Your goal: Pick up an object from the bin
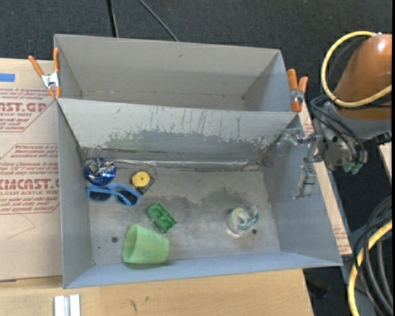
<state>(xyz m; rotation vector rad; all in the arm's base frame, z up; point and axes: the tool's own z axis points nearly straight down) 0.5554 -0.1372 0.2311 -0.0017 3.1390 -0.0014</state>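
My gripper (307,174) hangs over the bin's right wall, above the floor and with nothing seen in it. Nearest to it on the bin floor is a small whitish round thing with a green part (242,220), to the gripper's lower left. Further left lies a small green block (161,216). A light green cup (145,245) lies on its side near the front wall.
At the floor's left are blue sunglasses (113,193), a yellow disc (140,180) and a shiny blue crumpled ball (100,170). The arm with its orange cover and cables stands outside the bin at the right.
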